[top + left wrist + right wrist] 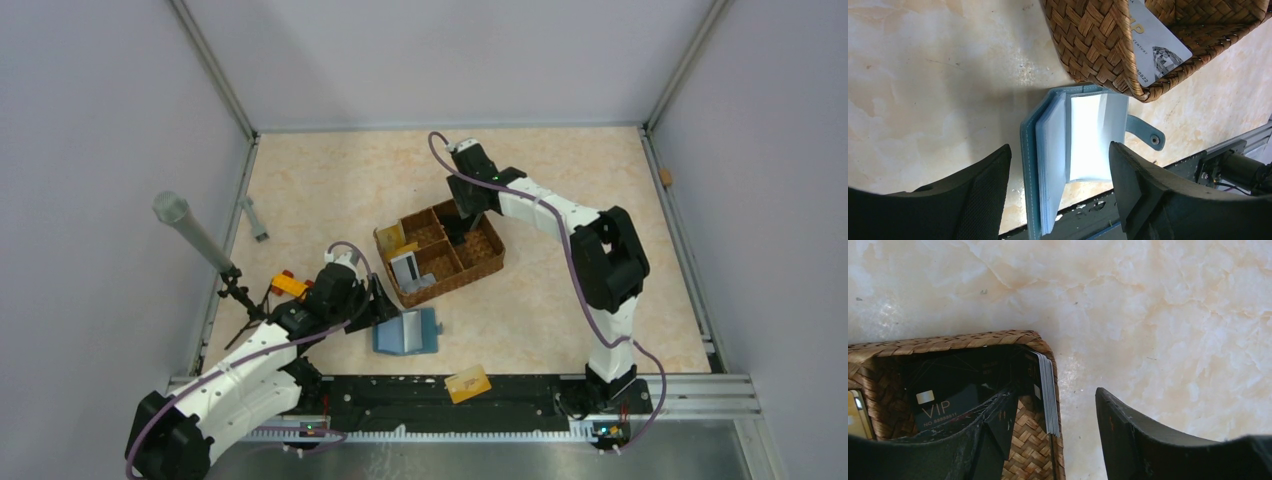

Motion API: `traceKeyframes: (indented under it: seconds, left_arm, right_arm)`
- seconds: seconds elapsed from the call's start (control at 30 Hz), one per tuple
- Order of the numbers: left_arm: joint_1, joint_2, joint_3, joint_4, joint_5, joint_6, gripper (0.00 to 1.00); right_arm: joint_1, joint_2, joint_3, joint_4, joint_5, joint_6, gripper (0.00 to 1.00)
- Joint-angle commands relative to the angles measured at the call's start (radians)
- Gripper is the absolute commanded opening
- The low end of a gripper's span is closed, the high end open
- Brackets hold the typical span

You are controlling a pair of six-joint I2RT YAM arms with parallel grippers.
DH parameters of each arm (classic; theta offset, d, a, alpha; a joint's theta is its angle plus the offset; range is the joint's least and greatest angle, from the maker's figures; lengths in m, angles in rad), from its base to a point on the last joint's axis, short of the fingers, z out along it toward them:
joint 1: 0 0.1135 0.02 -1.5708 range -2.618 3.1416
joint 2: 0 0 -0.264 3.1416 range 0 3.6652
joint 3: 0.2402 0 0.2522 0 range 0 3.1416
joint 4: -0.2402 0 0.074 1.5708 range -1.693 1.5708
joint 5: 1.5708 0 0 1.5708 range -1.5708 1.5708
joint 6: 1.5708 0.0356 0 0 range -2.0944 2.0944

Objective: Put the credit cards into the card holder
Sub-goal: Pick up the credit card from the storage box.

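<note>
The teal card holder lies open on the table in front of the basket, its light blue sleeves fanned and its stud tab to the right. My left gripper is open, with a finger on each side of the holder and not touching it. A gold credit card rests on the black front rail. More cards stand in the basket: a gold one and a white-grey one. My right gripper is open at the basket's back corner. It straddles the wall and a grey card stack.
The brown wicker compartment basket sits mid-table; a black VIP card lies in its back compartment. A yellow-and-red toy block is beside the left arm. A grey microphone on a stand rises at left.
</note>
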State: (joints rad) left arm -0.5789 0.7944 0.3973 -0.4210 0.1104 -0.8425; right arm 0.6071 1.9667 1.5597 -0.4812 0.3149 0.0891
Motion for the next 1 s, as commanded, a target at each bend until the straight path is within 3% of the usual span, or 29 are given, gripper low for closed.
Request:
traceKeyframes:
  seconds: [0.0,0.7,0.97]
  left_arm:
    - [-0.002,-0.006,0.043,-0.007,-0.012,0.011,0.74]
    - [-0.003,-0.002,0.044,0.004,0.005,0.006,0.73]
    - [-0.003,0.0,0.049,0.001,0.008,0.009,0.73]
  right_arm:
    - [-0.01,0.007,0.035,-0.001,0.061,-0.016,0.6]
    - [-0.009,-0.038,0.054,-0.029,0.076,-0.025,0.41]
    - [-0.003,-0.063,0.061,-0.033,0.075,-0.031,0.4]
